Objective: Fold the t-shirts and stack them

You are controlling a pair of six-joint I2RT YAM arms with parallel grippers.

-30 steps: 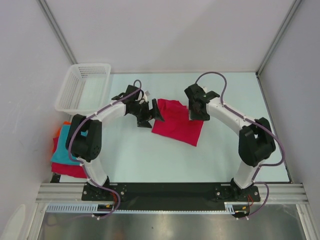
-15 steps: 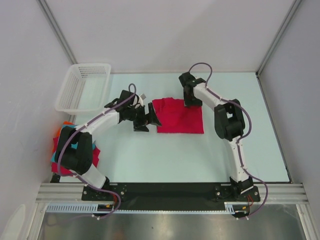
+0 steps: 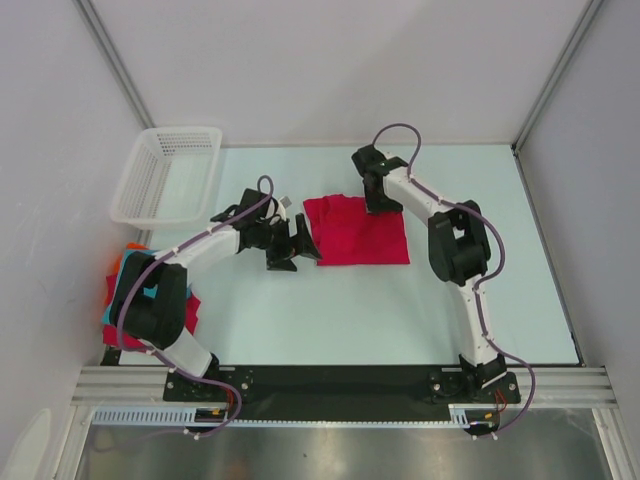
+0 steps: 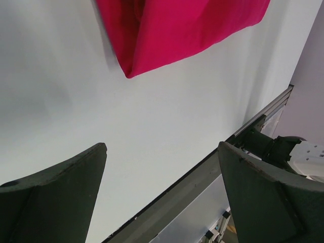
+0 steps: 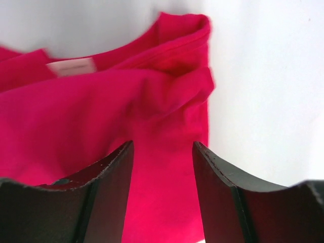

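Left of the crimson t-shirt (image 3: 360,232), white basket (image 3: 180,132) and folded shirts (image 3: 112,303).

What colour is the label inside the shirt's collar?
The label is pale pink; right wrist view.

No legible text, brand or number anywhere. Pale neck label (image 5: 71,66) on red t-shirt (image 5: 101,131): print too blurred to read.

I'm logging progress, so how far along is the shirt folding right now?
Done: a stack of folded shirts lies at the left side. In hand: the crimson shirt lies folded into a rectangle mid-table, the open right gripper over its collar edge, the open left gripper beside its left edge. Left: perhaps another fold, then onto the stack.
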